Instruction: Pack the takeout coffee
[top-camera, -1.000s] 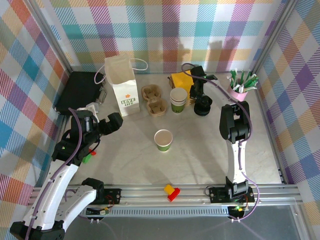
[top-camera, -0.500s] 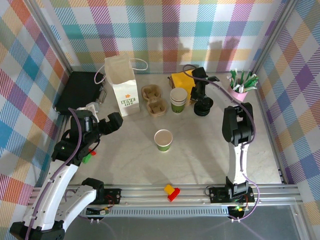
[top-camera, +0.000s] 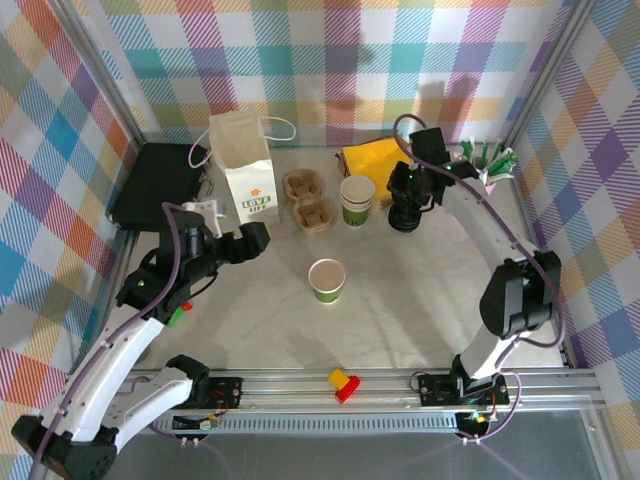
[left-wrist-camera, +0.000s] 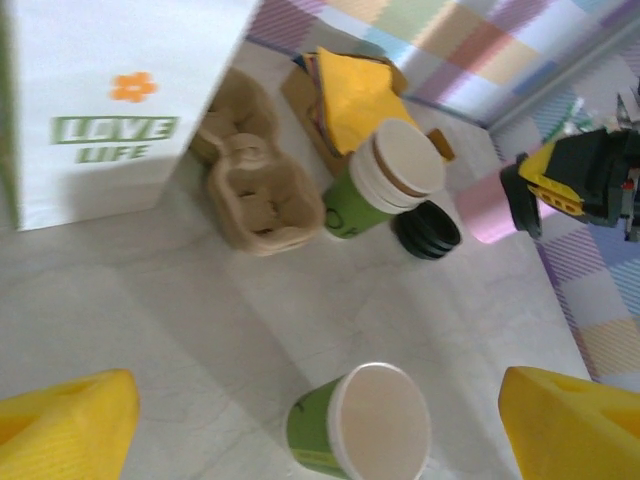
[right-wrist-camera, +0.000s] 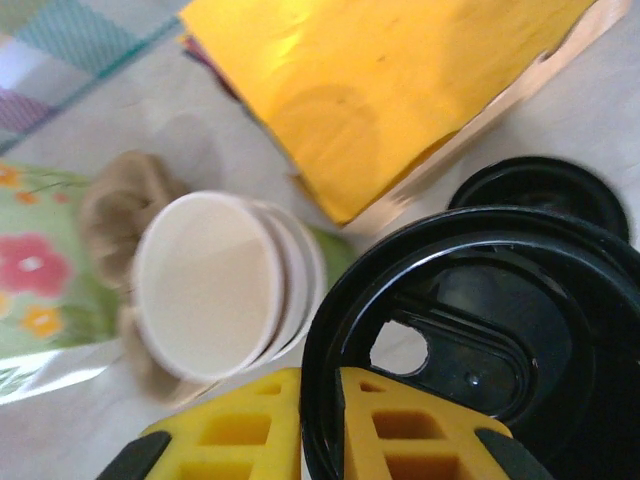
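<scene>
R gripper (right-wrist-camera: 322, 400), upper right in top view, pinches black lid (right-wrist-camera: 500, 300). Lidless green cup (top-camera: 327, 280) sits lower-left of it, frame ctr. L gripper (top-camera: 255, 240) spread wide, looks nearer cup.

walls (top-camera: 330, 60): pastel plaid, perhaps cloth | tabletop (top-camera: 400, 295): pale marbled | frame (top-camera: 290, 379): aluminium rails

I count one white bag (top-camera: 248, 190), one brown tray (top-camera: 308, 201) and one pink cup (top-camera: 478, 187). There is one lone green cup (top-camera: 327, 281) and one cup stack (top-camera: 357, 200).
</scene>
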